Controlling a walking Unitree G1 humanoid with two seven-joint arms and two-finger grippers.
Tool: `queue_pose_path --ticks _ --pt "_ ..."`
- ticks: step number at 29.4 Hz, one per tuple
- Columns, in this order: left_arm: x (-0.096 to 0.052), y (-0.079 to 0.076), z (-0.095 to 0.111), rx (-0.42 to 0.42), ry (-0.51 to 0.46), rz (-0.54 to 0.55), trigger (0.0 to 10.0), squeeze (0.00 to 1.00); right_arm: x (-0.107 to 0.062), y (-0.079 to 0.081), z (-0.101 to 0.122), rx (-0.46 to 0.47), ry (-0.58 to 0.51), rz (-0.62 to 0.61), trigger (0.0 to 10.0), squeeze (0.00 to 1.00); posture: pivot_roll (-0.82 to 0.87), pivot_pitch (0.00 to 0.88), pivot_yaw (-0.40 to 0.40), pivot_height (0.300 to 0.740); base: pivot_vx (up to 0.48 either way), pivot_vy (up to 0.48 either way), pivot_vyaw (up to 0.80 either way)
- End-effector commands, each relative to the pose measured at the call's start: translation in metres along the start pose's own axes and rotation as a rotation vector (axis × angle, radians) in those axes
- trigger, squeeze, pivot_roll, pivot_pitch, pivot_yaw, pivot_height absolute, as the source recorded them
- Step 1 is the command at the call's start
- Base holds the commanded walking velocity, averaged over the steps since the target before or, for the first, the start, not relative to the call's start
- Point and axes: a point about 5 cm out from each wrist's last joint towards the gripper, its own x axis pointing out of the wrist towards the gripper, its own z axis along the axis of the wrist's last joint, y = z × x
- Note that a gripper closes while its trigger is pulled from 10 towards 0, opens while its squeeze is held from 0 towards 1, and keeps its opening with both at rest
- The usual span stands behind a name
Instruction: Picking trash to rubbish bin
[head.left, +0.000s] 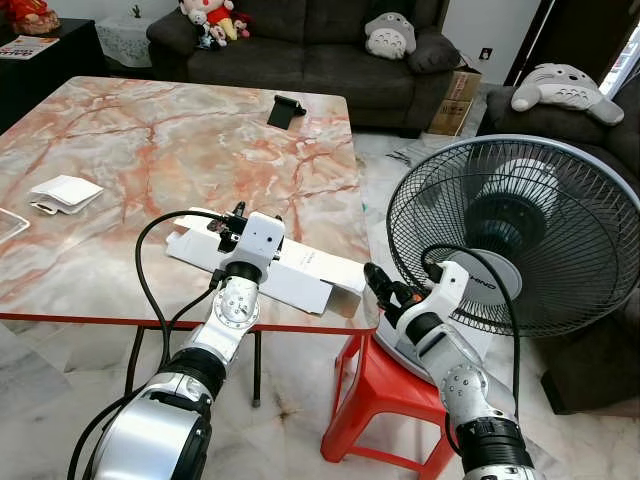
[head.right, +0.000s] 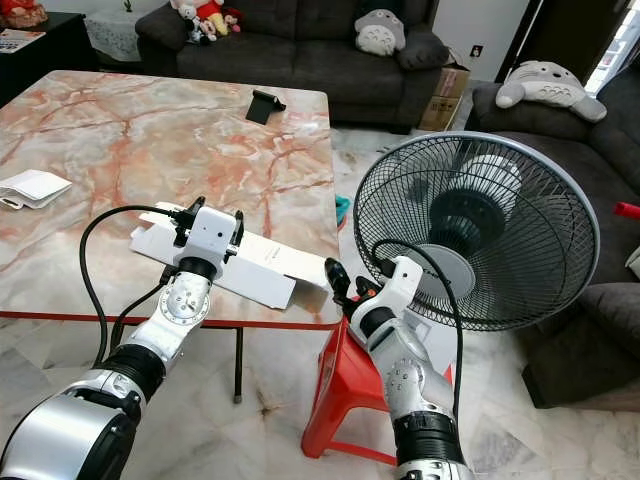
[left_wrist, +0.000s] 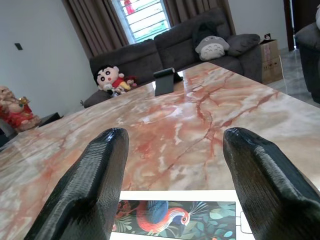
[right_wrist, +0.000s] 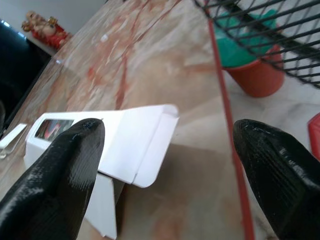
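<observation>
Flat white box on the marble counter, both hands spread wide near it.

The white box (head.left: 290, 268) is seen lying flat near the front edge of the counter (head.left: 150, 150), one end flap open toward the counter's right corner; a bird picture is printed on its top, as shown in the left wrist view. The left hand (head.left: 228, 222) is held over the box's left end, fingers (left_wrist: 87, 185) wide apart, nothing gripped. The right hand (head.left: 378, 285) is held just off the counter's right front corner, beside the open flap, fingers (right_wrist: 55, 165) also wide apart and empty. A folded white paper (head.left: 65, 192) is noted further left on the counter, a black stand (head.left: 286, 110) at the far edge. A standing fan (head.left: 510, 235) and red stool (head.left: 385, 395) are placed to the right.
</observation>
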Motion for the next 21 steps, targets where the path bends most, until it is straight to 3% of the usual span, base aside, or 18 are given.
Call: queue_pose_path --ticks 1,21 --pt "0.000 -0.003 0.000 -0.006 0.007 -0.018 10.0 0.00 0.000 0.004 0.001 -0.015 -0.003 0.020 10.0 0.00 -0.10 0.027 -0.105 0.740 0.000 0.000 0.00" --pt "0.001 -0.003 0.004 -0.019 -0.016 -0.025 10.0 0.00 0.017 0.022 -0.020 -0.048 0.094 0.099 10.0 0.00 -0.06 0.022 -0.107 0.740 0.000 0.000 0.00"
